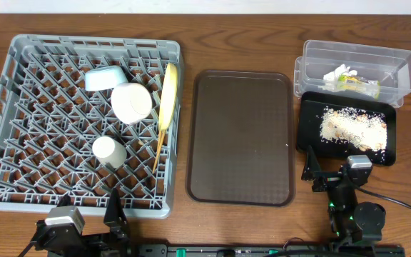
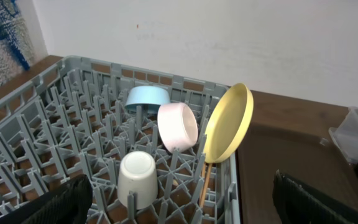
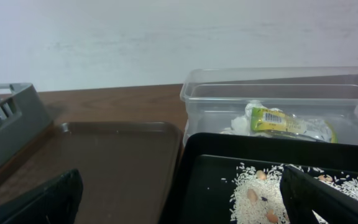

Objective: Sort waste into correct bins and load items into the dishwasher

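Note:
The grey dish rack (image 1: pixel 20 143) holds a light blue bowl (image 1: pixel 104 78), a pale pink bowl (image 1: pixel 131 102), a small white cup (image 1: pixel 108 151), an upright yellow plate (image 1: pixel 168 96) and wooden chopsticks (image 1: pixel 158 148). They also show in the left wrist view: blue bowl (image 2: pixel 146 98), pale pink bowl (image 2: pixel 178 127), cup (image 2: pixel 136 178), plate (image 2: pixel 228 123). The clear tub (image 1: pixel 398 75) holds white tissue and the green wrapper (image 1: pixel 349 81), also visible as (image 3: pixel 278 119). The black tray (image 1: pixel 309 121) holds rice crumbs (image 1: pixel 353 129). My left gripper (image 1: pixel 113 214) is open at the rack's near edge. My right gripper (image 1: pixel 332 176) is open near the black tray.
A large brown serving tray (image 1: pixel 241 135) lies between the rack and the bins; it also shows in the right wrist view (image 3: pixel 104 162). A black cable runs from the right arm to the table's right edge. A white wall stands behind the table.

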Available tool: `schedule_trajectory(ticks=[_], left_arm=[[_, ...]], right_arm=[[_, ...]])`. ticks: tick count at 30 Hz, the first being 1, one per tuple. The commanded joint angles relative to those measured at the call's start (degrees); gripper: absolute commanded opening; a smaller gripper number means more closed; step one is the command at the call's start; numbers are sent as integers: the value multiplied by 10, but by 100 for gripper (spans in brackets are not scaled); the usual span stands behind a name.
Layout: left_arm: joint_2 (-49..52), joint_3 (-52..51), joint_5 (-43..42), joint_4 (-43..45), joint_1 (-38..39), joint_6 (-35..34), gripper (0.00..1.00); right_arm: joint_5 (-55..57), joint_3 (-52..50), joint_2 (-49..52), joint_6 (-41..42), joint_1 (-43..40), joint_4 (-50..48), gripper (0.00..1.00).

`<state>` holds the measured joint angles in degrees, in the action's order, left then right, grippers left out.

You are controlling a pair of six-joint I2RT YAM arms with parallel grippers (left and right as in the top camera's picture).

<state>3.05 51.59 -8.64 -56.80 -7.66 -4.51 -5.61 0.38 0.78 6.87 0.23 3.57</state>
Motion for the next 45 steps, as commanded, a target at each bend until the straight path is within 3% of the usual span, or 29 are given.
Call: schedule_trajectory(ticks=[1, 37, 41, 45], left_arm=[[-2, -3, -1, 1, 1, -3, 94], [-2, -10, 3, -14, 1, -3, 94], [-2, -61, 19, -4, 1, -2, 94], [-10, -158, 18, 72, 1, -3, 94]], right_arm=[[-7, -1, -5, -5, 9, 1, 99], [-7, -1, -5, -5, 9, 1, 99], [-7, -1, -5, -5, 9, 1, 99], [-7, -1, -5, -5, 9, 1, 99]])
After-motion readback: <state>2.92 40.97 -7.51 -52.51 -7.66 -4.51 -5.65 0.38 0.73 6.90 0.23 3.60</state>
